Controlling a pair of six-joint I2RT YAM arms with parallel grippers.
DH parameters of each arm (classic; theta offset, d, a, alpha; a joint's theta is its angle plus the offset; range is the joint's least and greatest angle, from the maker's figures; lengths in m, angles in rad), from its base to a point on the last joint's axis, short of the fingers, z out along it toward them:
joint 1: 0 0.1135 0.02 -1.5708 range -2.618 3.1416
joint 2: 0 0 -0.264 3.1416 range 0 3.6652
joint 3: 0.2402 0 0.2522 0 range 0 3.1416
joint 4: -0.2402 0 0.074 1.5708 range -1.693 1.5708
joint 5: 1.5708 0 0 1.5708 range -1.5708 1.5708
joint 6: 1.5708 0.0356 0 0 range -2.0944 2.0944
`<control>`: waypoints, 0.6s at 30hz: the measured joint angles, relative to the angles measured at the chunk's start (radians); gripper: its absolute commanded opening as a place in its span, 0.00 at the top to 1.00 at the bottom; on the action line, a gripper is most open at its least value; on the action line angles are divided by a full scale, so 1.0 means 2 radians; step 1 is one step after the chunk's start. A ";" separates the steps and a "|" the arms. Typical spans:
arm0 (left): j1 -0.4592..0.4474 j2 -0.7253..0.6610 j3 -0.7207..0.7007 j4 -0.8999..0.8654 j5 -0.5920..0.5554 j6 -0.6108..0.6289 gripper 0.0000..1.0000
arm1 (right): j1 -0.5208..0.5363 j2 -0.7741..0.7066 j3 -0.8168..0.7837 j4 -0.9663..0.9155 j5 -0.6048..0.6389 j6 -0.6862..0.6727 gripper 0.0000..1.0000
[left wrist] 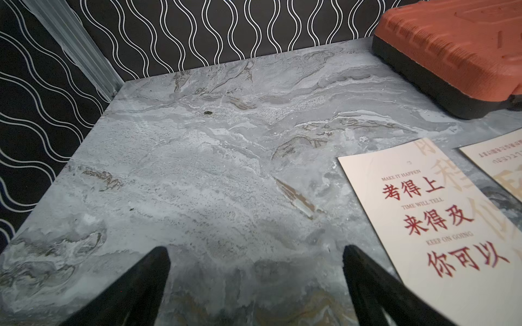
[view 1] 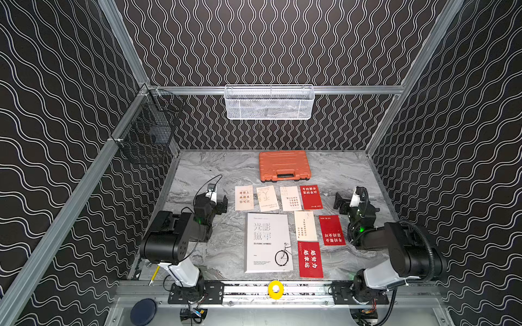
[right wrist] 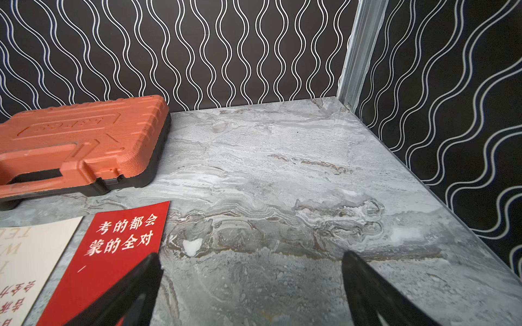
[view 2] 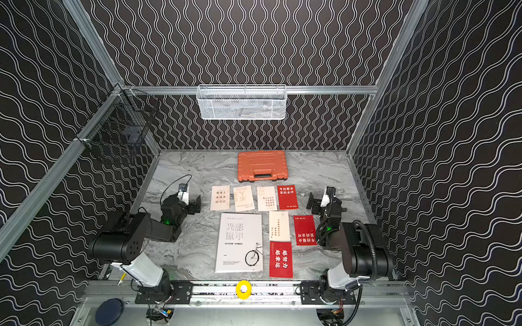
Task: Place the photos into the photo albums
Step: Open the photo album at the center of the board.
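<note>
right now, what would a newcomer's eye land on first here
Probably the orange tool case at the back centre of the marble table, the brightest thing against the black wavy-lined walls. Next, the closed white photo album near the front, with seven photos lying flat near it: four in a row behind it and three beside it on the right arm's side, three of them vivid red.

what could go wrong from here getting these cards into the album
1. The photo album lies closed, flat on the table; its thin cover may be hard to lift, and the book may slide.
2. The cream card and red card lie right beside the album, so a sliding book could shift them.
3. All cards lie flat; the jaws may push rather than pinch them.
</note>
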 measured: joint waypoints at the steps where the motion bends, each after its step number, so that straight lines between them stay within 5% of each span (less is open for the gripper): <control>1: 0.000 0.000 0.000 0.000 0.000 0.000 0.01 | 0.000 0.000 0.000 0.000 0.000 0.000 0.00; 18: 0.006 0.000 0.000 -0.001 0.002 0.000 0.01 | -0.001 0.001 0.003 -0.001 0.001 0.006 0.00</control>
